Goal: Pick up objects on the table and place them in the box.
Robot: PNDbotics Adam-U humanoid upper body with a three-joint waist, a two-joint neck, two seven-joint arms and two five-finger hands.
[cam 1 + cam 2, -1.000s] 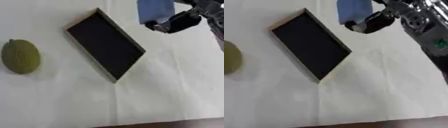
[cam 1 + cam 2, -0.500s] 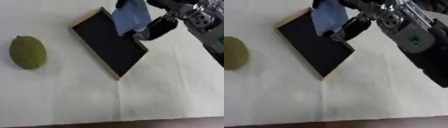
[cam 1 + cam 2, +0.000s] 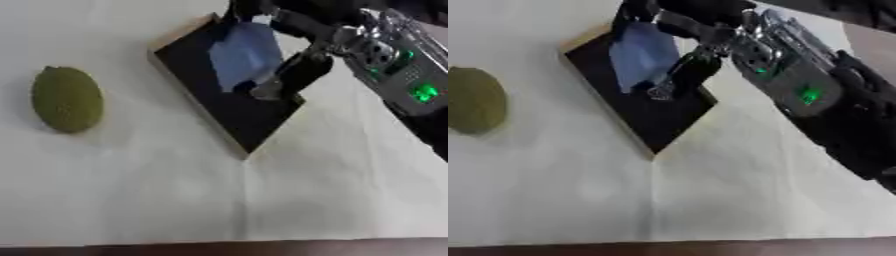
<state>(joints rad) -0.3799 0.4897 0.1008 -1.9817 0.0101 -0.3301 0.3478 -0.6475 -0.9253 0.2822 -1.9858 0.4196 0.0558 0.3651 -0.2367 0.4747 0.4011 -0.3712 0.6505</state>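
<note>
Your right hand is pinching the blue piece and holding it over the box, so it should drop inside; the green fruit sits on the table, well left.

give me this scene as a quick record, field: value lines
surface: pale table
box: shallow tray with black inside and a light wooden rim, lying askew on the table
held object: pale blue object, over the box's inside
right robot hand: fingers curled on the pale blue object, above the box
left robot hand: not in view
other object: green oval object on the table, left of the box and apart from it
task state: green oval object not yet in the box
</note>
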